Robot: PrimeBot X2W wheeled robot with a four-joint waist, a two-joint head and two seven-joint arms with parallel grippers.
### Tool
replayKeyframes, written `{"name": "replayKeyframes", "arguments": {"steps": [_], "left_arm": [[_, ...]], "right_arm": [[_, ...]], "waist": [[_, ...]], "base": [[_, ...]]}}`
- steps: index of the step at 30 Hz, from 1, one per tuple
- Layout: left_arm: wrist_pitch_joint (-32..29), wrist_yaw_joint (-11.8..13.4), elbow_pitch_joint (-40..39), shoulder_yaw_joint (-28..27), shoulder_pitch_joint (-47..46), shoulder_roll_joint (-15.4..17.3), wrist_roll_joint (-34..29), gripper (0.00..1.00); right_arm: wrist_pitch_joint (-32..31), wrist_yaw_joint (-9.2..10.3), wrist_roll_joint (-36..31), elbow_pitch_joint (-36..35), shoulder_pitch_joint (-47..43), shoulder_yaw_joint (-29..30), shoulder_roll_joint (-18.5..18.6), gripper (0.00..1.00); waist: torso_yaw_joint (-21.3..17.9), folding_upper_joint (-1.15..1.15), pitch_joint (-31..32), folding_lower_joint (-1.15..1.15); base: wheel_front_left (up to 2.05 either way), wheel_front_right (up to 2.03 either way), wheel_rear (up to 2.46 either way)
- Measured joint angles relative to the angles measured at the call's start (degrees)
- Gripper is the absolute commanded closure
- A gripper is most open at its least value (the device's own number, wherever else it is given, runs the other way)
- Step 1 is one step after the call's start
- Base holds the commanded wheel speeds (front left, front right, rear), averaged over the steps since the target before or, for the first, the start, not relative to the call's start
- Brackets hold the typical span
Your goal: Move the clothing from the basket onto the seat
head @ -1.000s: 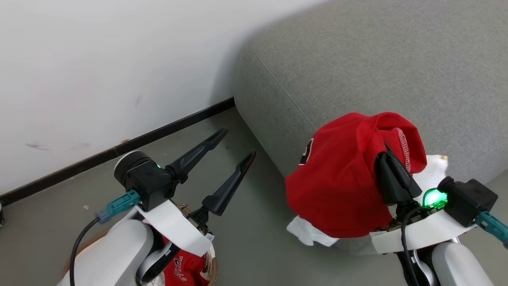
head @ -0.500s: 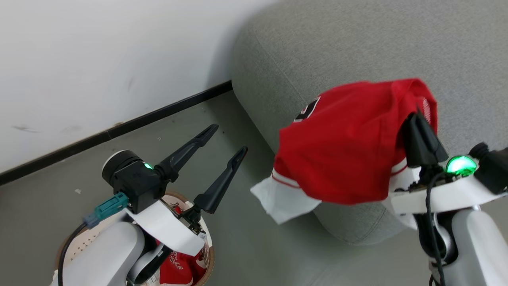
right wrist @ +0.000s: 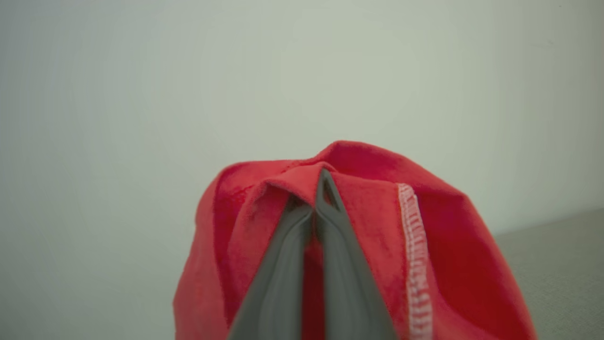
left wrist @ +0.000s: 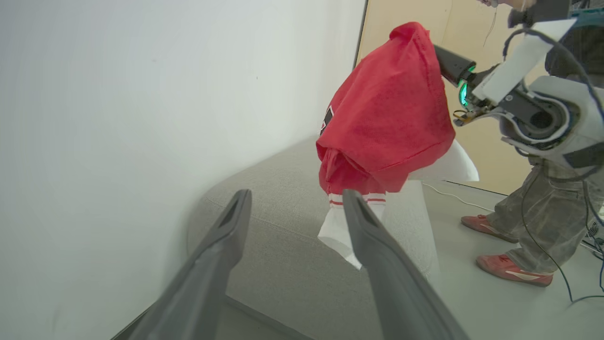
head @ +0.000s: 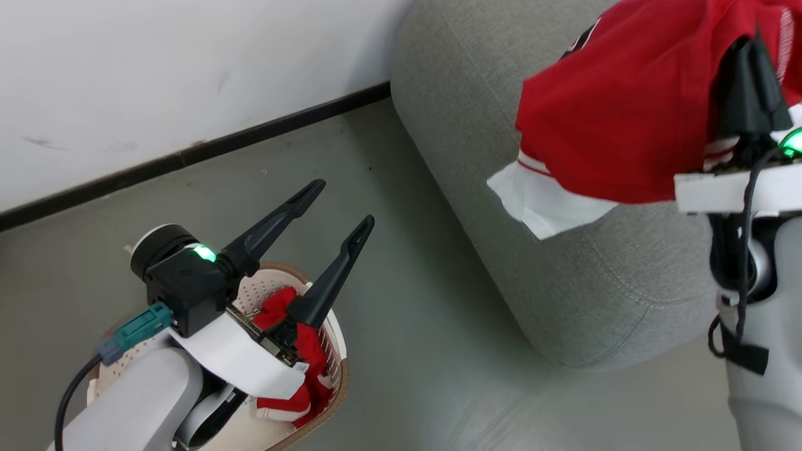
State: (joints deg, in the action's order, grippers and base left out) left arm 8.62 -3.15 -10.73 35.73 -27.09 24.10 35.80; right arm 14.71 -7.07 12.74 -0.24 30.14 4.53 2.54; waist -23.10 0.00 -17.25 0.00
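A: Why is the jersey [head: 626, 106] held so high?
B: The right gripper [head: 752, 47] is clamped on a fold near its top, so the rest hangs clear over the sofa [head: 501, 188], probably for laying it down there
A: And the left gripper [head: 344, 202]?
B: Spread wide and holding nothing, above the basket [head: 338, 382], where the smaller red piece [head: 310, 351] lies

**Room Surroundings**

You face a plain white wall [head: 156, 75], lightly scuffed near its base. A black skirting strip [head: 188, 153] runs where the wall meets the smooth grey floor [head: 407, 351]. The light grey sofa [head: 595, 282] stands with its rounded end near the wall. Beyond it, note a tan panel [left wrist: 467, 19] and a white cable [left wrist: 448, 195] lying on the floor. Lighting is even.
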Motion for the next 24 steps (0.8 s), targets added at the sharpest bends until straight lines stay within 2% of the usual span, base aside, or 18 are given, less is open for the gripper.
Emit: {"name": "replayKeyframes", "arguments": {"steps": [14,24], "left_arm": [[-2.5,1.6,-6.1,-2.9,0.0,3.6,0.5,0.00],[-3.9,2.2,-9.9,-4.9,0.6,6.7,1.0,0.00]], "right_arm": [[-2.3,0.00,-2.2,7.5,14.9,6.1,3.3,1.00],[-5.5,-0.02,-7.2,10.4,26.2,9.7,9.2,1.00]], "waist": [[3.2,0.00,-7.1,0.00],[5.0,0.00,-12.8,0.00]], "base": [[0.00,0.00,0.00],[0.00,0.00,0.00]]}}
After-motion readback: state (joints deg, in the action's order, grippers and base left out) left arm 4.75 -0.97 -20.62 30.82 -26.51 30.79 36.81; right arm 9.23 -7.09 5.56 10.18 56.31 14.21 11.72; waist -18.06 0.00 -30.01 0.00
